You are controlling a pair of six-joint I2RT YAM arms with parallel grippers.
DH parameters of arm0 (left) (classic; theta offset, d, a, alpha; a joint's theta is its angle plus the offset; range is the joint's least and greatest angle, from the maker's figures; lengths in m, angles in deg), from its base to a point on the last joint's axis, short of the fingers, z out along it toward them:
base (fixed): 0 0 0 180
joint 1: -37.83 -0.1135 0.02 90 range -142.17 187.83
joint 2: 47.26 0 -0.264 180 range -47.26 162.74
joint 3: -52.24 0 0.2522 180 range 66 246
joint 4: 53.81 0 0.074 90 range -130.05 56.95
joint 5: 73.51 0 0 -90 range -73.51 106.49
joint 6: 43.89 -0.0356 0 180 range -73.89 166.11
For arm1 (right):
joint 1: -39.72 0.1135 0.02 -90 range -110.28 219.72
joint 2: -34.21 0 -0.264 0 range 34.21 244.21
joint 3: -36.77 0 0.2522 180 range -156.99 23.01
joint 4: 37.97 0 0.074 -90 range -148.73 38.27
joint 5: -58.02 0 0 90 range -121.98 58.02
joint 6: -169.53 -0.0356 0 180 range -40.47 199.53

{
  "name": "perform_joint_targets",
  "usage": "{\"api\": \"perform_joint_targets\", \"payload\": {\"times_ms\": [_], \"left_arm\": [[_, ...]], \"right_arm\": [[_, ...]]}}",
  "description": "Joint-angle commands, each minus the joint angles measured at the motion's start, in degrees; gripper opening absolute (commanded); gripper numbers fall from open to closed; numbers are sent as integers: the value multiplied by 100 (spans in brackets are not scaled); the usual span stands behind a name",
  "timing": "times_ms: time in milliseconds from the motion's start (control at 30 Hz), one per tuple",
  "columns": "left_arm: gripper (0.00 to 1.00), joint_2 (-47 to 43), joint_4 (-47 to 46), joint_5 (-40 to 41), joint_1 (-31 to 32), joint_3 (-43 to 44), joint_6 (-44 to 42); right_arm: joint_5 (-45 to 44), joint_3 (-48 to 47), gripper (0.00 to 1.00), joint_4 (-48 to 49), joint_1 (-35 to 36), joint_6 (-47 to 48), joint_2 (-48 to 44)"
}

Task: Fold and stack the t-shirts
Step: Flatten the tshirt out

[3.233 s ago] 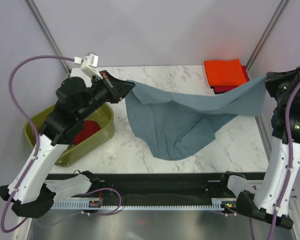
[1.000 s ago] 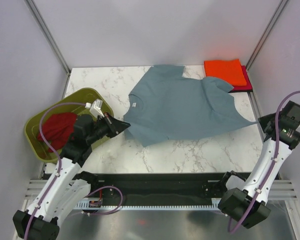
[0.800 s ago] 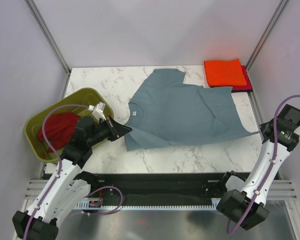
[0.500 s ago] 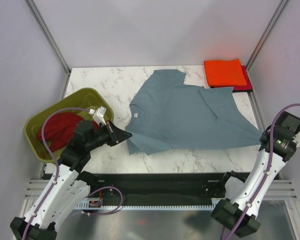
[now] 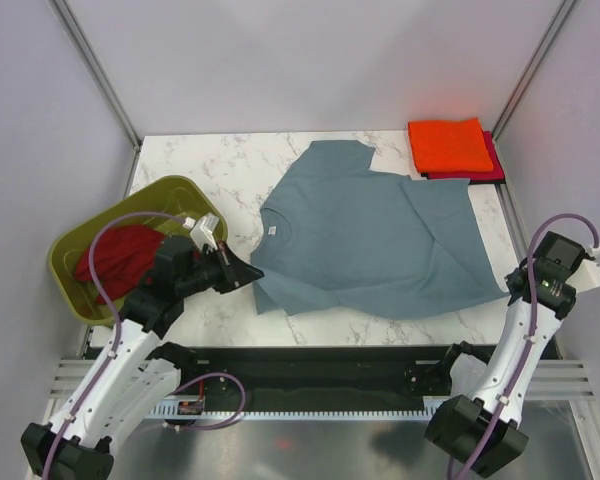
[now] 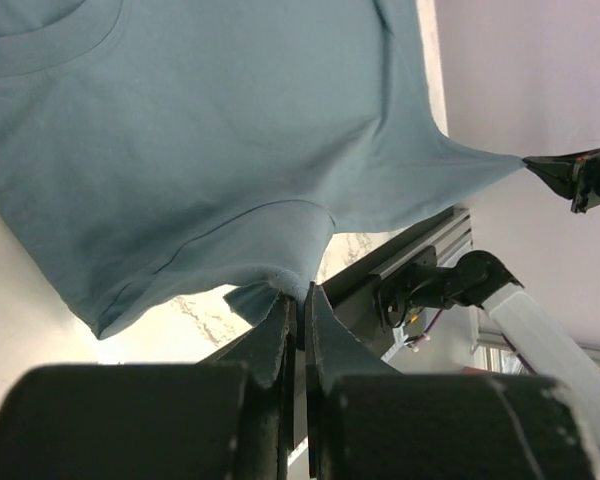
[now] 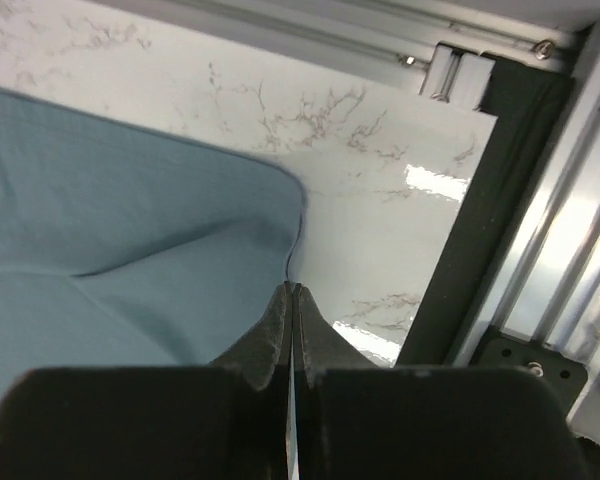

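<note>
Right of the olive tub (image 5: pixel 170 184) I see the soft slate blue-grey t-shirt (image 5: pixel 380 240) spread flat, left gripper (image 5: pixel 250 278) and right gripper (image 5: pixel 513 290) each clamped on a near corner, its neck tag (image 5: pixel 271 231) unreadable.

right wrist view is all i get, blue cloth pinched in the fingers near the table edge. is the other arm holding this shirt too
Observer: Yes. The left gripper is shut on the near left corner of the shirt, so its near edge is stretched between that and the right gripper.
Operator: is the rest of it hanging or down
Observer: Down. The body lies spread on the table, collar to the left, one sleeve pointing to the far edge.
Operator: anything stacked yet
Observer: A folded orange shirt sits on top of a folded red one at the far right corner.
</note>
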Motion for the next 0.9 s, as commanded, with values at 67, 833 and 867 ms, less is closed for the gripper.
{"api": "perform_joint_targets", "payload": {"times_ms": [67,833,867], "left_arm": [[2,620,-339,60,39,211,-479],[2,2185,-217,675,56,2848,-857],[2,2220,-190,719,56,3500,-874]], "right_arm": [[713,501,0,921,127,262,673],[731,-2469,0,800,496,26,1545],[688,-2843,0,582,496,-71,1589]]}}
